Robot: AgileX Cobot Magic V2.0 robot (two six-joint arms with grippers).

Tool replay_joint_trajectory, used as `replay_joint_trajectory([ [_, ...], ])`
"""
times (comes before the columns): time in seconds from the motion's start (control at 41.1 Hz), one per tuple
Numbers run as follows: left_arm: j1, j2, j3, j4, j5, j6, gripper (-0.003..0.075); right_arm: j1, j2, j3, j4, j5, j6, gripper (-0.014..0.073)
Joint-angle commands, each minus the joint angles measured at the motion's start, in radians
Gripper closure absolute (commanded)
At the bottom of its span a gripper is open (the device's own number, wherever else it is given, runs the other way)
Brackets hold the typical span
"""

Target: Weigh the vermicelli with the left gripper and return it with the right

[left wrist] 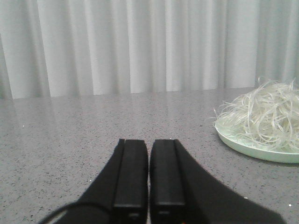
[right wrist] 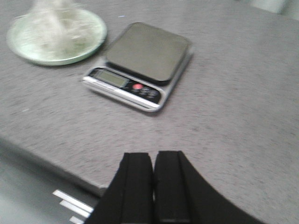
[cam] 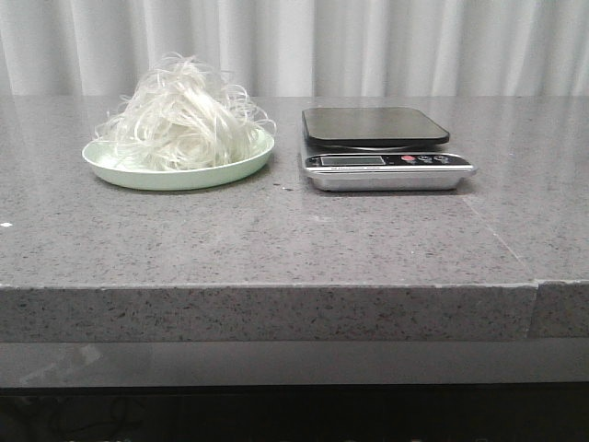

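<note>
A heap of pale vermicelli (cam: 184, 118) lies on a light green plate (cam: 175, 175) at the back left of the grey table. A silver kitchen scale (cam: 382, 147) with a bare black platform stands to its right. Neither gripper shows in the front view. In the left wrist view my left gripper (left wrist: 149, 142) is shut and empty, low over the table, with the vermicelli (left wrist: 264, 114) and its plate (left wrist: 261, 151) off to one side. In the right wrist view my right gripper (right wrist: 153, 156) is shut and empty above the table's front edge, well short of the scale (right wrist: 140, 65) and the plate (right wrist: 56, 35).
A white curtain (cam: 294, 46) hangs behind the table. The table's front edge (cam: 276, 285) runs across the front view, with a seam at the right. A dark gap with white strips (right wrist: 70, 200) lies below the edge in the right wrist view.
</note>
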Motion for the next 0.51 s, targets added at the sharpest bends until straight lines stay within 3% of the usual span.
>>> replay_joint_trajectory([
  [0.0, 0.001, -0.02, 0.007, -0.009, -0.081, -0.01, 0.0578, -0.105, -0.076, 0.093, -0.009, -0.212, -0.01, 0.0434],
  [0.244, 0.001, -0.02, 0.007, -0.009, -0.081, -0.01, 0.0578, -0.295, -0.36, 0.508, -0.006, -0.577, -0.01, 0.0434],
  [0.487, 0.001, -0.02, 0.007, -0.009, -0.081, -0.01, 0.0578, -0.347, -0.528, 0.752, 0.005, -0.735, -0.009, 0.0434],
])
